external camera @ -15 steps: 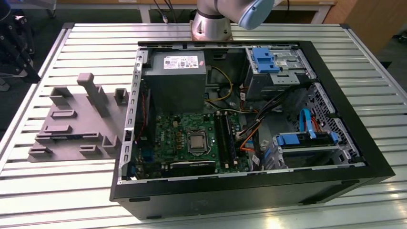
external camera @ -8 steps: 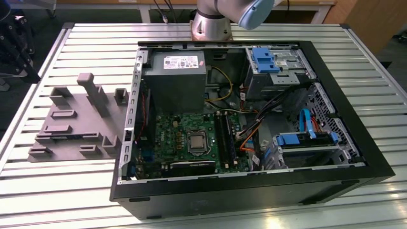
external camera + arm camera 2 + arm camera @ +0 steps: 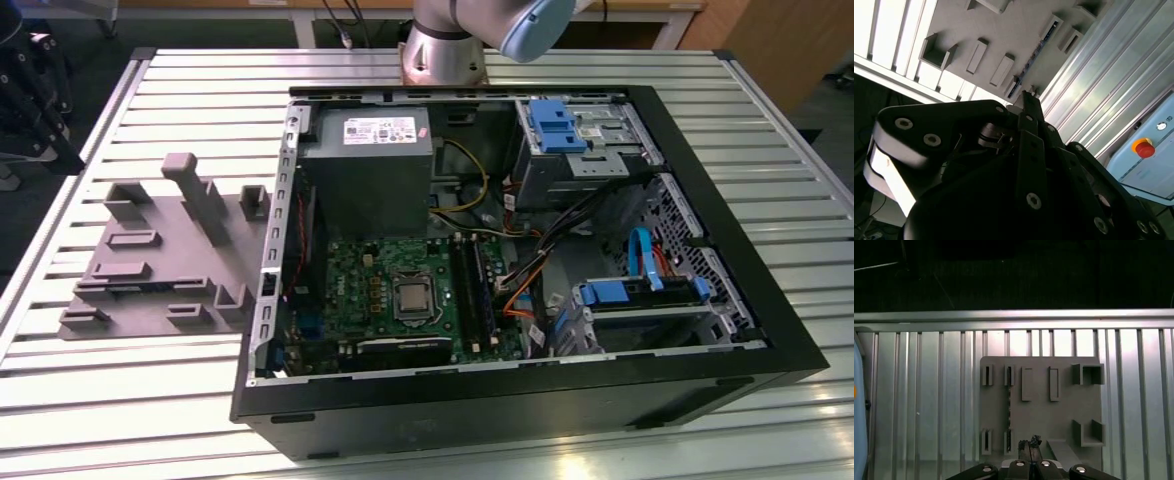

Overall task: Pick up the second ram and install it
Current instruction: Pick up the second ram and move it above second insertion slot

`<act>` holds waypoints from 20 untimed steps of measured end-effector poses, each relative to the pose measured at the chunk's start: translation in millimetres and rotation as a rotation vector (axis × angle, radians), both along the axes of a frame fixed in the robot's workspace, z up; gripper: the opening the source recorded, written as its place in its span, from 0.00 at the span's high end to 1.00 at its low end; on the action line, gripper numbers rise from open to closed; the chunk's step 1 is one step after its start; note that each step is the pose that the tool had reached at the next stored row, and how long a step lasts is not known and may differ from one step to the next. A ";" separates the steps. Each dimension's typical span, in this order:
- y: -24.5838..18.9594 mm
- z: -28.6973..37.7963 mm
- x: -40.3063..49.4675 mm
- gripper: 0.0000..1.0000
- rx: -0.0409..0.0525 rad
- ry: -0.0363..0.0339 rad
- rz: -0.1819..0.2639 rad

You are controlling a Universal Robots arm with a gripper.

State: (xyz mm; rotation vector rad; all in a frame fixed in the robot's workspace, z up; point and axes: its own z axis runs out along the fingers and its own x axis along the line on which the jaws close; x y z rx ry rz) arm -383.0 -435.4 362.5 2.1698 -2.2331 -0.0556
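Note:
The second ram [image 3: 1009, 412] is a thin dark strip standing on edge between two pairs of slot blocks on the grey holder [image 3: 1064, 415]. In the second wrist view the ram [image 3: 1034, 57] runs diagonally across the holder [image 3: 1019, 25]. In the exterior view the holder [image 3: 160, 250] lies beside the computer case at the exterior view's left, with a dark strip, the ram [image 3: 140, 288], low on it. My gripper [image 3: 1029, 444] hangs well above the holder, a little to one side of the ram, its fingers [image 3: 1027, 102] shut together on nothing.
The open computer case [image 3: 534, 400] lies on the slatted metal table [image 3: 200, 80], showing the motherboard [image 3: 400, 290] with its long black slot rails [image 3: 470, 285], cables and blue drive bays. A light-blue box with a red button [image 3: 1144, 147] stands by the table.

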 end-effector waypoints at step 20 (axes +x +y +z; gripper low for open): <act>-0.2 -2.7 0.0 0.83 0.0000 0.0000 0.004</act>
